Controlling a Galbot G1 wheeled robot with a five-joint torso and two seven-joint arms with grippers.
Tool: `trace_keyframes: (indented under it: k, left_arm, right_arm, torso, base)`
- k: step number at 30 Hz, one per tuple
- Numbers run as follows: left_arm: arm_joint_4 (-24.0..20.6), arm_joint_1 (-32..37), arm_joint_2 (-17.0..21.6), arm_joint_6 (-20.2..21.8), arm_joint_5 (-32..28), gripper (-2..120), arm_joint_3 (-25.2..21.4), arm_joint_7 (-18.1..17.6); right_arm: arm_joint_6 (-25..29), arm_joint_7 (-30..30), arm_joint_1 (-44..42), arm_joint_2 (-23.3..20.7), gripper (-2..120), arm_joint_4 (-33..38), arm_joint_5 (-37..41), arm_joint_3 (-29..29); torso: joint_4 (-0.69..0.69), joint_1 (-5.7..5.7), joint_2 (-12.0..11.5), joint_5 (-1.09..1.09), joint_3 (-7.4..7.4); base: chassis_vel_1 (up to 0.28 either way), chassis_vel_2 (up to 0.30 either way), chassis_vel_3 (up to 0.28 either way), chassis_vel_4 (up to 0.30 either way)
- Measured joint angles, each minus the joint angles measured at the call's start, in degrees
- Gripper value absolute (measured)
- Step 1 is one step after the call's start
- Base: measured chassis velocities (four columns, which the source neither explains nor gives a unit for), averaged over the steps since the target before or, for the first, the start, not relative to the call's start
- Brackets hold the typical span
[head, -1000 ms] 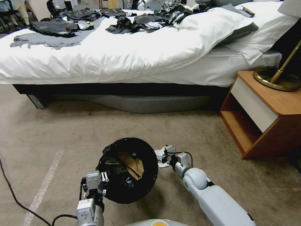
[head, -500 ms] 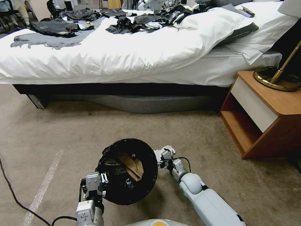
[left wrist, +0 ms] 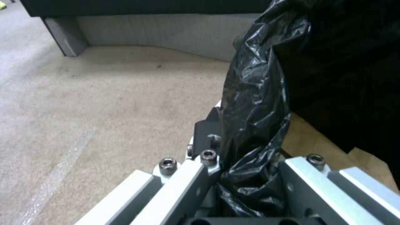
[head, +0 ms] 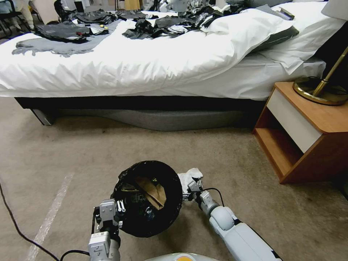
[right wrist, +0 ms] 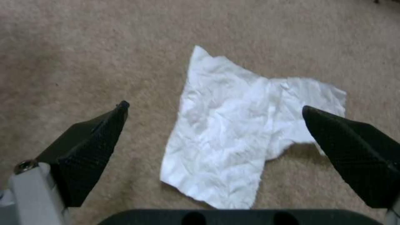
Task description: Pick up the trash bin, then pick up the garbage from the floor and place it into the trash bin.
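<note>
My spread right gripper (right wrist: pixel 214 107) hovers over a crumpled white tissue (right wrist: pixel 237 131).
Just beside it, my left gripper (left wrist: pixel 243 168) clamps the black-bagged round bin's (head: pixel 146 197) rim; no writing shows.

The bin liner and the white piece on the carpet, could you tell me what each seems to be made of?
The bin liner looks like thin glossy black plastic film, crinkled with sharp highlights. The white piece looks like matte tissue or thin paper, softly creased and lying flat on the carpet.

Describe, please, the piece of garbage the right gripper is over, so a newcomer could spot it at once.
Start at the bed and look down to the carpet, to the trash bin held by the left gripper. Just right of it lies a tissue, flat, crinkled, white, beneath the open right gripper.
</note>
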Motion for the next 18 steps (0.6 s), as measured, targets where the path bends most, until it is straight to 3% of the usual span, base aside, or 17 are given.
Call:
trace_keyframes:
  k: [18]
  left_arm:
    - [-1.0, 1.1, -0.1, 0.1, 1.7, 1, 0.3, -0.1]
  right_arm:
    - [3.8, -0.9, 2.7, 2.0, 100, -7.2, -1.2, 3.0]
  torso:
    - [0.01, 0.00, 0.0, 0.00, 0.00]
  base:
    - [0.000, 0.000, 0.000, 0.000]
